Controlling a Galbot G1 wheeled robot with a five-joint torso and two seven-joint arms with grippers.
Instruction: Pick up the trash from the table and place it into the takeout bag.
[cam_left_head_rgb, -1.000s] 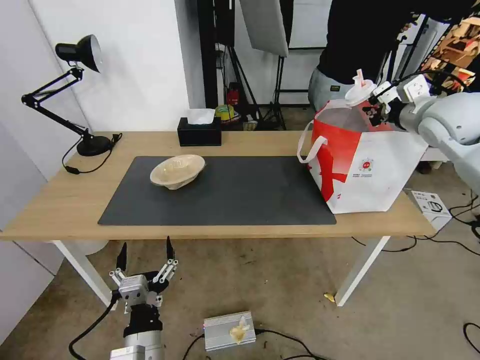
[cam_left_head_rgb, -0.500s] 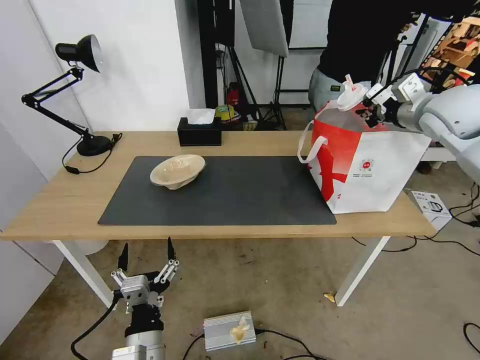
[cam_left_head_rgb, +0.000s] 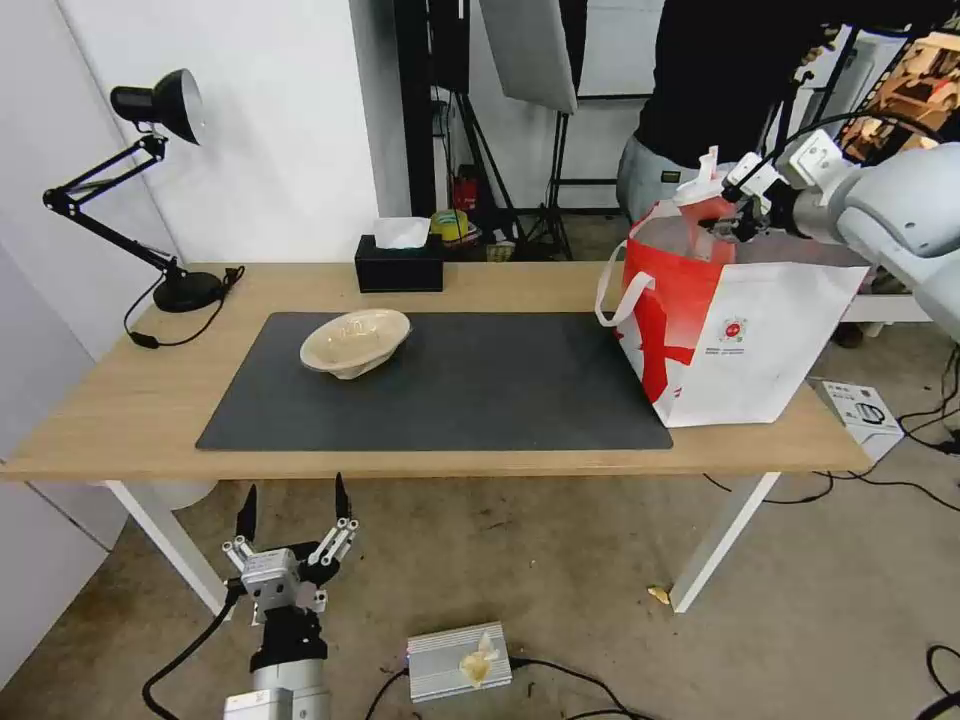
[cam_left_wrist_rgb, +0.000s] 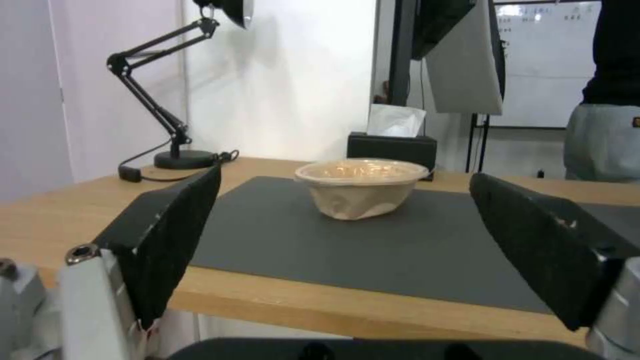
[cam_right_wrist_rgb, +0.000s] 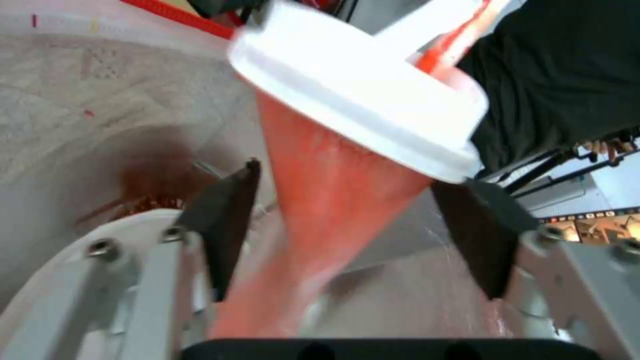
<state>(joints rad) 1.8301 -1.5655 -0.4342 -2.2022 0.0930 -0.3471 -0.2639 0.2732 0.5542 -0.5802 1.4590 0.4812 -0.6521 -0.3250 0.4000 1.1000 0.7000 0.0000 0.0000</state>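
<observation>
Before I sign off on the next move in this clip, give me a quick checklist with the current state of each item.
1. Red cup at the takeout bag's mouth: ok; it is tilted, lid uppermost.
2. Right gripper let go: ok; its fingers stand apart from the cup's sides.
3. Cup settled inside the bag: cannot tell.
4. Bag upright and open on the table: ok.
5. Trash off the table: not ok; the beige pulp bowl sits on the dark mat.
6. Left gripper free: ok; open, low before the table's near edge.
</observation>
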